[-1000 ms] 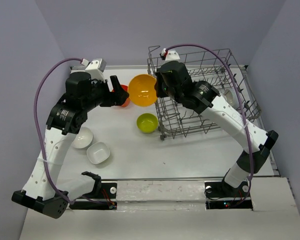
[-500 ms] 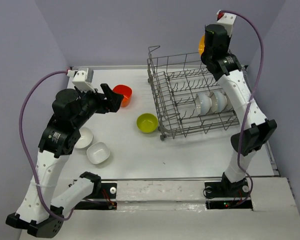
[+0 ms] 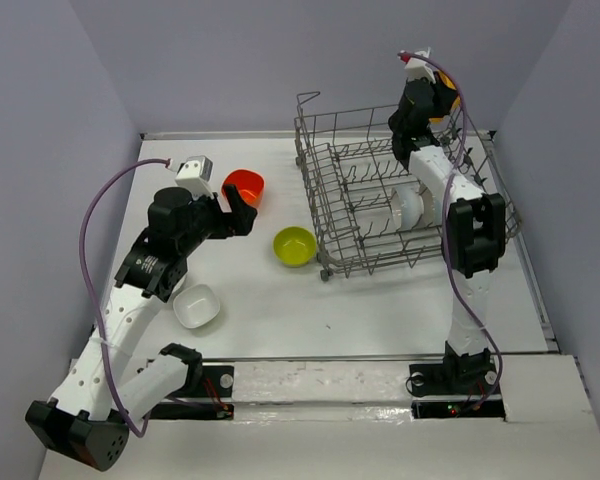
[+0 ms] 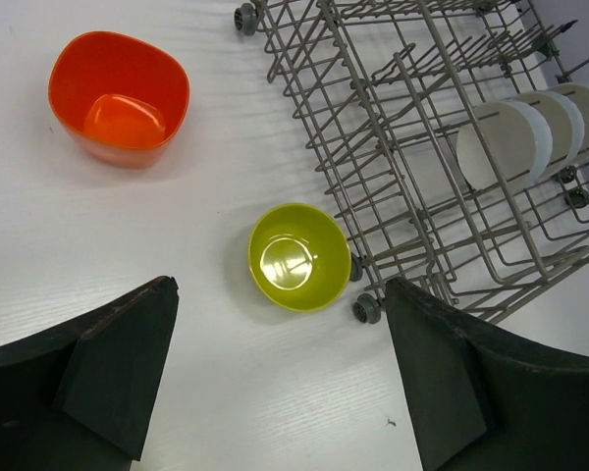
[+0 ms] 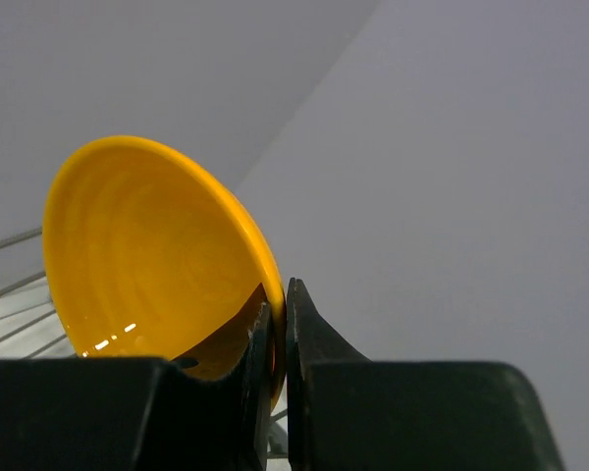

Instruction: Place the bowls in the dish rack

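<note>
My right gripper (image 3: 432, 94) is raised above the far right side of the dish rack (image 3: 332, 215), shut on the rim of an orange-yellow bowl (image 3: 447, 101). In the right wrist view that bowl (image 5: 147, 255) is pinched at its edge by the right gripper (image 5: 280, 314). My left gripper (image 3: 237, 213) hovers open and empty beside the red-orange bowl (image 3: 245, 186). Its wrist view shows the left gripper (image 4: 280, 329) wide open above the table, just short of the lime green bowl (image 4: 299, 257), with the red-orange bowl (image 4: 118, 98) farther off. White bowls (image 4: 506, 142) stand on edge in the rack (image 4: 393, 128).
A white bowl (image 3: 196, 305) lies on the table near the left arm's lower link. The lime green bowl (image 3: 294, 245) sits close to the rack's front left corner and its wheel (image 4: 365, 309). Purple cables loop off both wrists.
The right arm carried the orange-yellow bowl from left of the rack up and over to its far right side. The left gripper opened a little wider and shifted toward the lime green bowl.
</note>
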Available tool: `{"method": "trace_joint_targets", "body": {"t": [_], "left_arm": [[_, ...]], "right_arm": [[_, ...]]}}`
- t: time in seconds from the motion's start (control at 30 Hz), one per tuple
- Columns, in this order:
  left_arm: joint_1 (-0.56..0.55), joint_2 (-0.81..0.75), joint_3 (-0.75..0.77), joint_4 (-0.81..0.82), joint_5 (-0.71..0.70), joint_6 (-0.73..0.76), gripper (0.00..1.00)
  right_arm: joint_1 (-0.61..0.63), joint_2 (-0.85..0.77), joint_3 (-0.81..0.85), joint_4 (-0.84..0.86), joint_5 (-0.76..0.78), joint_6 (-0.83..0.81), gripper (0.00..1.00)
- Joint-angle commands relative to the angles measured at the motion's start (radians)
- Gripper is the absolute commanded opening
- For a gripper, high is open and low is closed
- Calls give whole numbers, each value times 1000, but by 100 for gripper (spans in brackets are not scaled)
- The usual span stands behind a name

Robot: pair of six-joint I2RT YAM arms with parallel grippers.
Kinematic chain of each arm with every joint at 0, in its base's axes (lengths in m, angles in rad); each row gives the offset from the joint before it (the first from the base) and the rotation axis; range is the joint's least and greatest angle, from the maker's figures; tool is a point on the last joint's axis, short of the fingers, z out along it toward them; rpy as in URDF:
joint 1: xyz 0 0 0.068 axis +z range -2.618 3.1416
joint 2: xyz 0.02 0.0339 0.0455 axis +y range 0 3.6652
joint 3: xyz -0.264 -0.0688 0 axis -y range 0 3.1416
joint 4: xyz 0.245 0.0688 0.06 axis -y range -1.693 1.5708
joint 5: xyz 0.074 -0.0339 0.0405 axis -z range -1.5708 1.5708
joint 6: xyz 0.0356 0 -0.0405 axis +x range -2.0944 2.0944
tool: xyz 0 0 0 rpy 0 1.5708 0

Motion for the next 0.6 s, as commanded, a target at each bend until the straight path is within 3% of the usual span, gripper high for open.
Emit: {"method": "trace_joint_targets", "body": {"t": [0.0, 0.13, 0.57], "left_arm": [[6, -52, -32, 95, -34, -10, 96], [6, -49, -61, 110, -36, -17, 96], [4, 34, -135, 202, 10, -31, 96]], "right_arm": [[-69, 16, -24, 317, 9, -96, 1], [-100, 48, -88, 469, -3, -166, 1], [-100, -19, -161, 306, -62, -110, 1]]}}
